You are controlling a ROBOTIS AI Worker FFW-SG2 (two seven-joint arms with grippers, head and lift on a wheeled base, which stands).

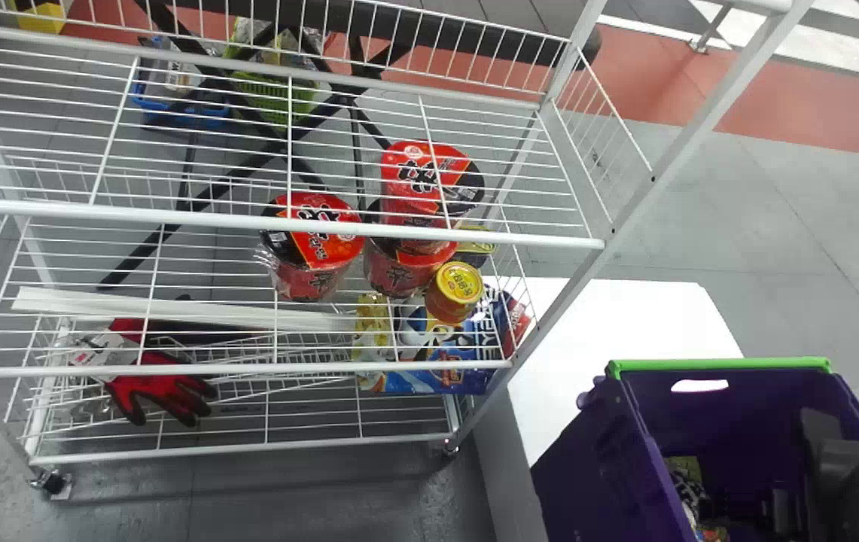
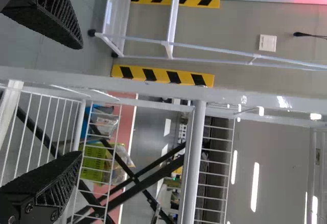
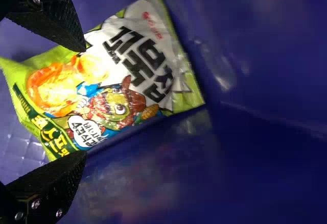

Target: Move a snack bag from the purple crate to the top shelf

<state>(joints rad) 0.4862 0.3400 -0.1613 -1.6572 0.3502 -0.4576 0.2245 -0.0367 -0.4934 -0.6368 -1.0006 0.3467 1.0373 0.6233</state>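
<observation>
Right gripper gapes inside the purple crate; the snack bag, lying aslant, might slip from an uneven pinch

Glossy, crinkled plastic snack bag, smooth plastic purple crate, white-coated wire shelving

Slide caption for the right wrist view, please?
Right gripper, jaws open, facing a snack bag inside the purple crate.

The head view's bottom edge cuts off the purple crate, whose wall partly hides the snack bag.
</observation>
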